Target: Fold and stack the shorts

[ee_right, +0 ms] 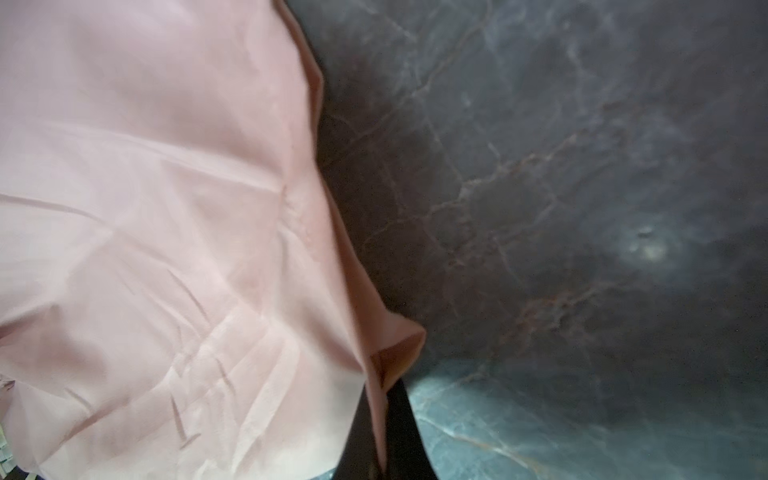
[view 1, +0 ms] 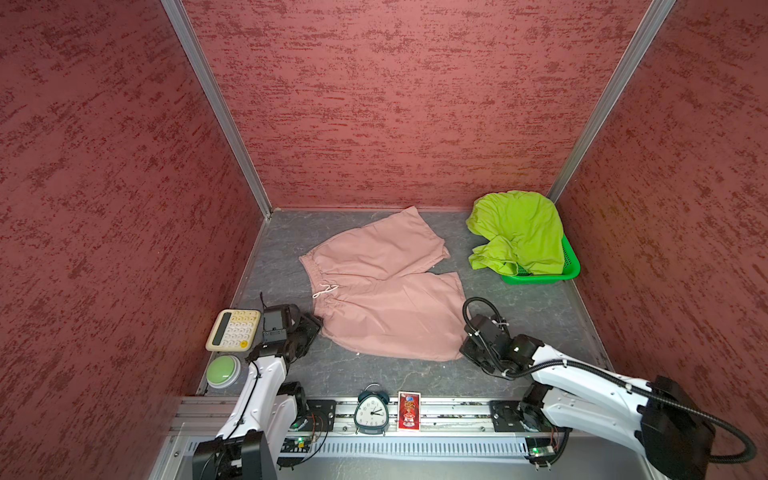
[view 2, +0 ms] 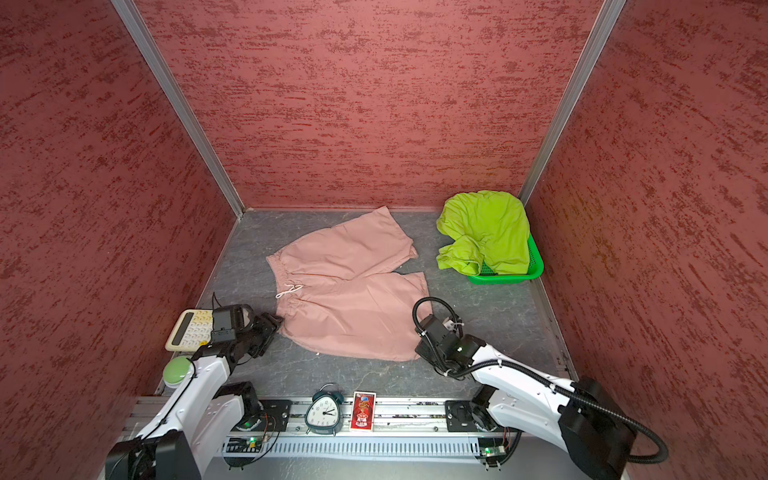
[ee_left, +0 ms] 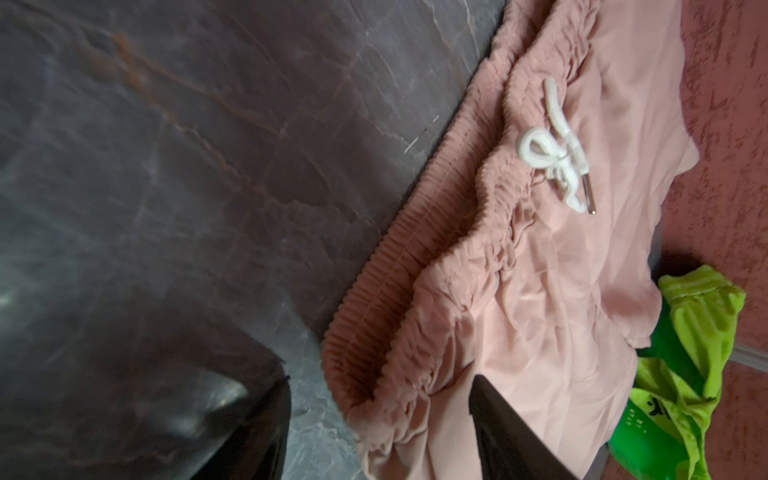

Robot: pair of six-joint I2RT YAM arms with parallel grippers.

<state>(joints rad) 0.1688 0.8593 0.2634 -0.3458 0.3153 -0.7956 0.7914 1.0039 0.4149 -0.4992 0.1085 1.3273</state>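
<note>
Pink shorts [view 1: 382,299], waistband leftward, legs rightward; right gripper [ee_right: 380,415] clamps them, left gripper [ee_left: 382,378] agape.

The table [view 1: 365,374] is a dark grey slab with marble-like veining, walled in on the left, right and far sides. The pink shorts [view 1: 386,299] lie spread flat across its middle, waistband to the left and legs to the right, the white drawstring [view 1: 325,290] knotted on the waistband. A green plastic basket [view 1: 569,266] sits in the far right corner. Along the left edge, near, a cream calculator [view 1: 233,329] lies flat, with a round green button [view 1: 223,371] just nearer.
</note>
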